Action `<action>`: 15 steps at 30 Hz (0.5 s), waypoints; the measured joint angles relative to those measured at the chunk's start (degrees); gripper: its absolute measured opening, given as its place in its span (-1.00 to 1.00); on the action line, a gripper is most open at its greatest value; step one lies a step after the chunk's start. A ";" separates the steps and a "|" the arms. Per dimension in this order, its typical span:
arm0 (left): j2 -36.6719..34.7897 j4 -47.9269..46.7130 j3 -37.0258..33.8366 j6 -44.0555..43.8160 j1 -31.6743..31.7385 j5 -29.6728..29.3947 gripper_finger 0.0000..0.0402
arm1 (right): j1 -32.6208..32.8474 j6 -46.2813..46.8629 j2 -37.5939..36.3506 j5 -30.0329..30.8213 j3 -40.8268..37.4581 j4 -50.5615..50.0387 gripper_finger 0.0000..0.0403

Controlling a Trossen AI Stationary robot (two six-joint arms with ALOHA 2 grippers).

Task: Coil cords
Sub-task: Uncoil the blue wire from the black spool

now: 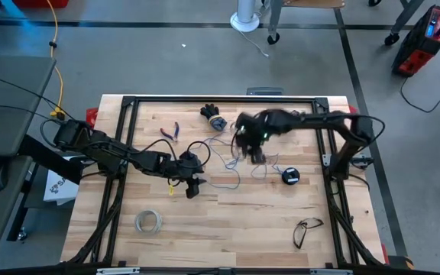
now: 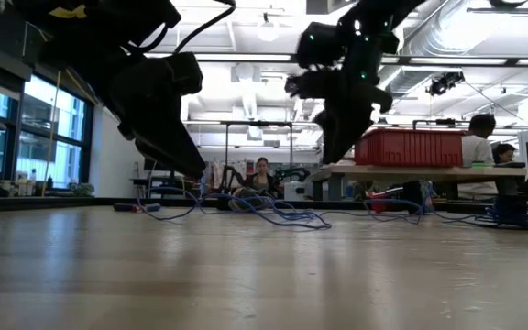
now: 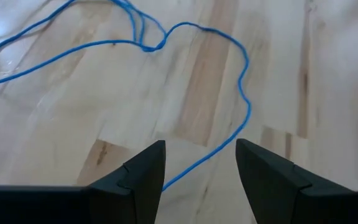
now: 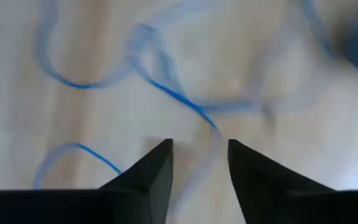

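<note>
The cord is a thin blue wire (image 1: pixel 224 182) lying in loose loops on the wooden table's middle, and it runs to a small dark spool (image 1: pixel 289 176) that sits flat on the table. My left gripper (image 1: pixel 195 186) hangs open just left of the loops. In its wrist view a strand of the wire (image 3: pixel 241 81) lies on the wood and passes between its fingertips (image 3: pixel 201 149). My right gripper (image 1: pixel 257 159) stands above the loops' far side, pointing steeply down and open. The blurred wire (image 4: pixel 173 93) runs toward the gap between its fingers (image 4: pixel 201 146).
A whitish ring of tape (image 1: pixel 149 221) lies near the front left and a pair of glasses (image 1: pixel 305 229) at the front right. Small pliers (image 1: pixel 172 131) and a dark object (image 1: pixel 212 114) lie toward the far edge. A black frame (image 1: pixel 128 103) borders the table.
</note>
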 joint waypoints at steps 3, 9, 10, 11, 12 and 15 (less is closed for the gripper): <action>0.00 0.00 0.00 0.02 0.00 -0.20 -0.06 | 4.29 -2.08 3.45 0.07 -0.01 4.66 -0.39; 0.00 -0.06 0.00 0.02 -0.07 -0.14 -0.06 | 6.21 -1.48 9.41 2.89 -0.08 9.82 -0.55; 0.00 -0.15 0.00 0.00 -0.07 -0.14 -0.06 | 6.21 -1.64 9.80 2.89 -0.06 10.86 -0.58; 0.00 -0.18 0.00 0.00 -0.07 -0.18 -0.06 | 6.30 -2.15 10.18 2.89 -0.06 11.43 -0.60; 0.00 -0.15 0.00 0.02 -0.09 -0.32 -0.06 | 6.54 -2.92 10.57 2.95 -0.06 11.53 -0.63; -0.01 -0.17 0.00 -0.02 -0.09 -0.54 -0.06 | 7.62 -5.35 11.18 3.00 -0.06 10.99 -0.68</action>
